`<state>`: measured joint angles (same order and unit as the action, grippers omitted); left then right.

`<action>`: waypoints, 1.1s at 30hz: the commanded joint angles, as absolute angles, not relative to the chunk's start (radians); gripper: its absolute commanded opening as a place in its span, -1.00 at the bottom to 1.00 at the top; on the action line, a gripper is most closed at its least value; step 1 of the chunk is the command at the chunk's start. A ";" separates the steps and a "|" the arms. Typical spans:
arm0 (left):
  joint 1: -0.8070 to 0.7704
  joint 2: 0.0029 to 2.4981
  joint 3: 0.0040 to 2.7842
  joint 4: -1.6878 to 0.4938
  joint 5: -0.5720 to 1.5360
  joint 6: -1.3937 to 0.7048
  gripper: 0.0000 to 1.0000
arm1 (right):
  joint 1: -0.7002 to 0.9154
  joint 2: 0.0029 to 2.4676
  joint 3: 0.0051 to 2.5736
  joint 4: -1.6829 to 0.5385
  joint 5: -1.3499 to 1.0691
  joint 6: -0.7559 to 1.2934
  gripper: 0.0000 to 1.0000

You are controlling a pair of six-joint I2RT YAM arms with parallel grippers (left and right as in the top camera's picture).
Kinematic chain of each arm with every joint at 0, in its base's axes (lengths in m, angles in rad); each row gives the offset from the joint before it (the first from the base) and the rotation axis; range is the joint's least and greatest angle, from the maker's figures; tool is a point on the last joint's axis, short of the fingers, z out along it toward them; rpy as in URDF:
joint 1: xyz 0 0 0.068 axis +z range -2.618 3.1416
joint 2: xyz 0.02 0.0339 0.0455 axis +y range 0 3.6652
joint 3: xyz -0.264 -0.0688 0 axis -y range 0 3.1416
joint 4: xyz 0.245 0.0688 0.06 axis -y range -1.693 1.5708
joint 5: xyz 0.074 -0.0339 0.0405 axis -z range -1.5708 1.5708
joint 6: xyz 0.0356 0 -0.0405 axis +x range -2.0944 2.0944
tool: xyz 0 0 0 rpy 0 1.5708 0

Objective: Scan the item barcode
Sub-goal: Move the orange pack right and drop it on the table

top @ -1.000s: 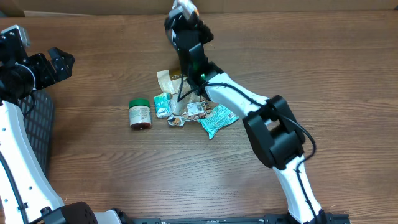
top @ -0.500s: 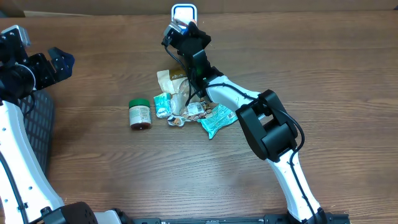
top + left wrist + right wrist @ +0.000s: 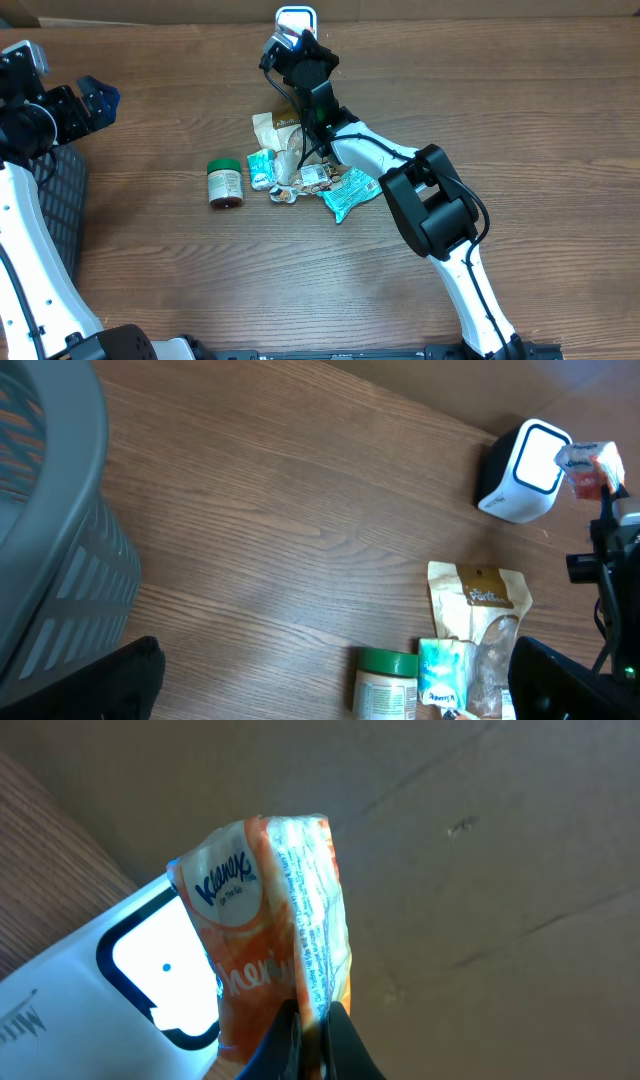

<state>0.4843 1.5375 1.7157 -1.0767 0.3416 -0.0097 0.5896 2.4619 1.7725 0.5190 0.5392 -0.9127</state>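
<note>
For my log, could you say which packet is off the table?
The orange Kleenex pack, pinched by the right hand at the scanner; the other packets lie on the table.

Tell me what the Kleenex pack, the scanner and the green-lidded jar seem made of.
Kleenex pack: thin plastic film, glossy; it crinkles and catches light. Scanner: hard white plastic, smooth, with a dark-framed glowing window. Green-lidded jar: matte plastic-looking lid; body hidden under a paper-like label, glass or plastic unclear.
</note>
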 commanded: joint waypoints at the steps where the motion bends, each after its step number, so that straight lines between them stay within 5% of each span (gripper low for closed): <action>1: 0.477 1.531 1.732 -1.076 0.356 -0.026 0.99 | 0.596 2.393 1.782 0.514 0.537 -0.772 -0.92; 12: 0.477 1.531 1.732 -1.076 0.356 -0.026 1.00 | 0.591 2.138 1.782 0.099 0.352 -0.371 -0.92; 20: 0.477 1.531 1.732 -1.076 0.356 -0.026 1.00 | 0.520 1.885 1.782 -0.355 -0.073 0.034 -0.92; 27: 0.477 1.531 1.732 -1.076 0.356 -0.026 0.99 | 0.279 1.756 1.782 -0.882 -0.276 0.332 -0.92; 33: 0.477 1.531 1.732 -1.076 0.356 -0.026 0.99 | 0.094 1.785 1.724 -1.085 -0.274 0.342 -0.92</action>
